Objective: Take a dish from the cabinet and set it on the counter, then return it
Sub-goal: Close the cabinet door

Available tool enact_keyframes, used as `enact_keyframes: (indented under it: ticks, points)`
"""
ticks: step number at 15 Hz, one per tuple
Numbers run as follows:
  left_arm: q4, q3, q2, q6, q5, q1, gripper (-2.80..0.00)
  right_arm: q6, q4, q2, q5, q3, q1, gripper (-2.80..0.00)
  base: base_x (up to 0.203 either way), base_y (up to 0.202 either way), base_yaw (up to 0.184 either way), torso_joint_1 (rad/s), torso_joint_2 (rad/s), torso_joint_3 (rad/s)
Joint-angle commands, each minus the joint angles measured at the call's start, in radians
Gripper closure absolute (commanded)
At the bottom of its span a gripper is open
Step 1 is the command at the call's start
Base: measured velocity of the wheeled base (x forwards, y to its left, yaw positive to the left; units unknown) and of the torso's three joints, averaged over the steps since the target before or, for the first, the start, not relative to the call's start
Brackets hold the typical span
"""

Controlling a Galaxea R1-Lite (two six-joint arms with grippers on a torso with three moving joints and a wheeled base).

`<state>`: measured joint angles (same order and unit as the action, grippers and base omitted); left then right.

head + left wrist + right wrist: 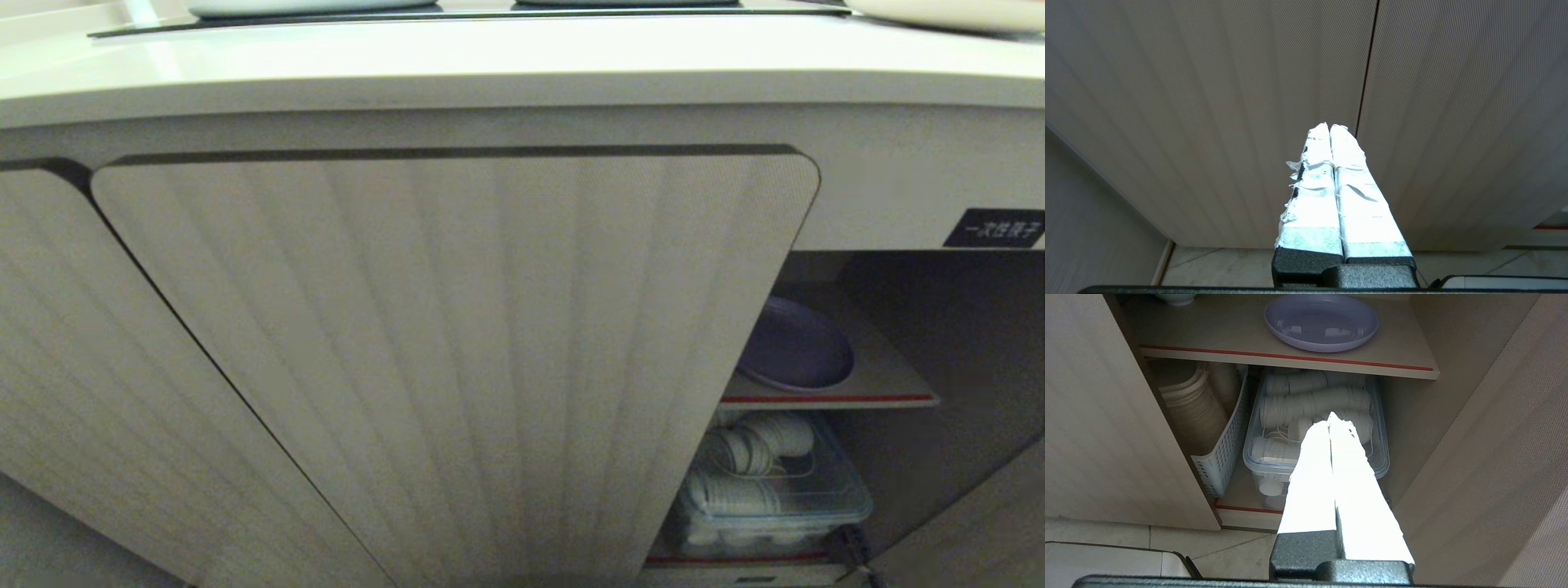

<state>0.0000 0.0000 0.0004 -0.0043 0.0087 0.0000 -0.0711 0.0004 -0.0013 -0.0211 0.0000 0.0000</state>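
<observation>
The plate [796,347] lies flat on the cabinet's [457,351] upper shelf [890,384], which has a red front edge. In the head view it sits at about 3 o'clock, showing in the open gap just past the right edge of the ribbed door, and nothing touches it. Below the shelf, toward 5 o'clock, a clear bin [775,506] holds stacks of white lids or cups lying on their sides. A black label [994,228] with white characters is fixed on the cabinet front at 3 o'clock, above the opening. The tabletop [457,57] runs across the 12 o'clock edge, its rounded lip overhanging the doors, with a black cooktop panel [408,18] set into it.

Neither arm appears in the head view. The right end effector [1333,418] is clenched, its white-taped fingers [1314,473] pressed together and grasping nothing; it points into the open compartment, in front of the clear bin [1314,428], with the plate [1321,321] on the shelf above and well apart from it. A white perforated basket [1224,453] of stacked bowls stands beside the bin.

The left end effector [1329,127] is likewise clenched and empty, its taped tips near the dark seam between two closed ribbed doors [1208,102]; whether they touch the surface cannot be told.
</observation>
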Motion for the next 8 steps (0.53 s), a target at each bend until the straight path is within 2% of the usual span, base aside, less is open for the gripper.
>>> enact_keyframes:
  ticks: [1,8]
  points:
    - [0.000,0.000,0.000,0.000,0.001,0.000,0.00,-0.001,0.000,0.001,0.000,0.000,0.002,0.00,0.000,0.000,0.000,0.000,0.00,0.000]
    - [0.000,0.000,0.000,0.000,0.002,0.000,0.00,-0.001,0.000,0.001,0.000,0.000,0.000,0.00,0.000,0.000,0.000,0.000,0.00,0.000]
